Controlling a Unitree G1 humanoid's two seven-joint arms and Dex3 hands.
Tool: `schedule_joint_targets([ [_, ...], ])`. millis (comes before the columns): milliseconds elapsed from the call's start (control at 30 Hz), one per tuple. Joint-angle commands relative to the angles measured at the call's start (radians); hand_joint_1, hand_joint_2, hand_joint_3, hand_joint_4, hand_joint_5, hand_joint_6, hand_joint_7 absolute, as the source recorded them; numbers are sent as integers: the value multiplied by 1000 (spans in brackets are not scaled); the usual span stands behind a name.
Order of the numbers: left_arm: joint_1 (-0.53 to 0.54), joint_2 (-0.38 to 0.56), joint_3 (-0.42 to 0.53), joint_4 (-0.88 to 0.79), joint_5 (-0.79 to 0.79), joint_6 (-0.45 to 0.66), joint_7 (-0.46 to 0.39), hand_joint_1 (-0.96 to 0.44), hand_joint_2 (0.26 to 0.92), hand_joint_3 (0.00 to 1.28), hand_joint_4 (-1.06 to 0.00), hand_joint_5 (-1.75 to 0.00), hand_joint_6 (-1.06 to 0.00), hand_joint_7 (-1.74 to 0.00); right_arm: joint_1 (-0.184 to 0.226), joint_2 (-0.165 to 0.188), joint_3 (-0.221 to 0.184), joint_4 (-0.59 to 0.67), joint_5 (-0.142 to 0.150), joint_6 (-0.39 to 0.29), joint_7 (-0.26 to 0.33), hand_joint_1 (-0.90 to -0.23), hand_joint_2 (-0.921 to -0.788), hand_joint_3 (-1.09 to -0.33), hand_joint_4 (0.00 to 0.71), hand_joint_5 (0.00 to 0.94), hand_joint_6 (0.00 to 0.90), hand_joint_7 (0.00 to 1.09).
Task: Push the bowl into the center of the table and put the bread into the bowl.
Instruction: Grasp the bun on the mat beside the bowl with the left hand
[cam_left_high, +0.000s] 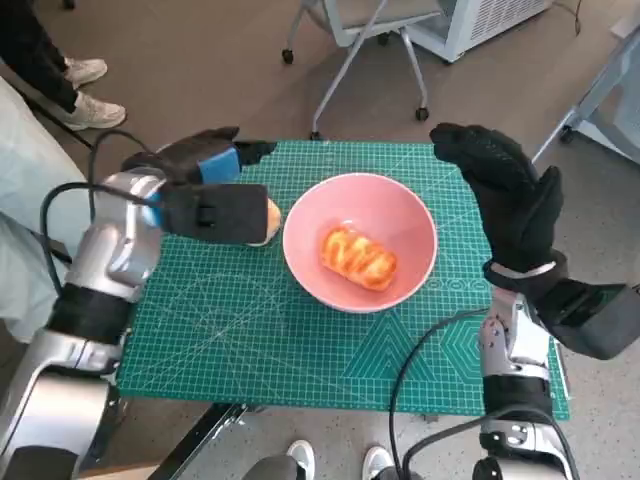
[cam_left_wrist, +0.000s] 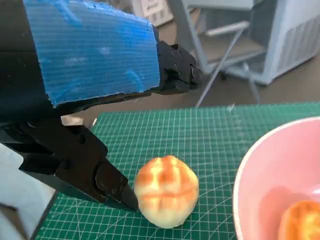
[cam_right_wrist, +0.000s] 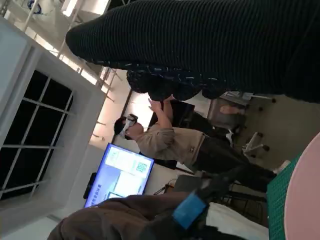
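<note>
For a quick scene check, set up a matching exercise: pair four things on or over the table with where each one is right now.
Things:
1. glazed bread
2. round bun
3. left hand
4. right hand

Places:
A. raised beside the bowl, on the far side from the bun
B. inside the pink bowl
C. on the green mat, outside the bowl
D. above the bun, fingers open

Pairs: 1-B, 2-C, 3-D, 4-A

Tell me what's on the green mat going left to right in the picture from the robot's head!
Left hand → round bread roll → pink bowl with a glazed bread inside → right hand in its black glove.
</note>
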Motion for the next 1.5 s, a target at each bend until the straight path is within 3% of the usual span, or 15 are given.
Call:
schedule_joint_targets([
  [33, -57, -36, -41, 120, 24, -24, 35, -1, 700, 4, -66, -8, -229, -9, 25, -12, -4, -1, 6, 17, 7, -661, -921, -728, 169, 1, 37, 554],
  [600, -151, -168, -158, 519, 78, -111, 154, -47, 716, 11, -183, -29, -315, -29, 46, -14, -6, -24, 7, 21, 3, -665, -921, -724, 167, 0, 41, 546],
  [800, -147, -184, -194, 574, 97, -107, 151, -51, 747, 24, -307, -40, -394, -38, 57, -15, -11, -32, 9, 18, 2, -663, -921, -723, 166, 0, 46, 541],
  [933, -146, -192, -220, 600, 112, -92, 143, -37, 772, 33, -499, -83, -468, -38, 60, -15, -15, -33, 12, 17, 3, -666, -921, -719, 169, 1, 59, 519],
  [1000, -145, -196, -231, 611, 122, -84, 142, -28, 784, 33, -548, -203, -516, -37, 60, -15, -17, -32, 13, 18, 2, -666, -921, -717, 170, 1, 65, 508],
  [1067, -145, -199, -241, 620, 131, -75, 143, -16, 799, 29, -458, -669, -591, -32, 60, -15, -19, -32, 12, 19, 1, -667, -921, -716, 171, 1, 70, 500],
  [1167, -146, -201, -250, 627, 135, -65, 143, 240, 875, 102, -565, -1097, -707, -72, 61, -12, -21, -35, 11, 20, -1, -667, -921, -716, 171, 1, 73, 494],
  [1267, -148, -201, -259, 630, 139, -54, 148, 329, 885, 127, -633, -1209, -823, -138, 61, -9, -21, -38, 5, 19, -8, -667, -921, -716, 172, 1, 75, 491],
  [1367, -150, -198, -266, 629, 141, -48, 156, 109, 906, 87, -657, -1303, -738, -668, 62, -7, -20, -42, 2, 21, -14, -672, -921, -715, 172, 1, 77, 487],
  [1500, -149, -189, -267, 623, 143, -56, 177, 29, 912, 70, -659, -1318, -720, -875, 62, -3, -18, -46, 6, 25, -14, -673, -921, -716, 172, 1, 79, 483],
])
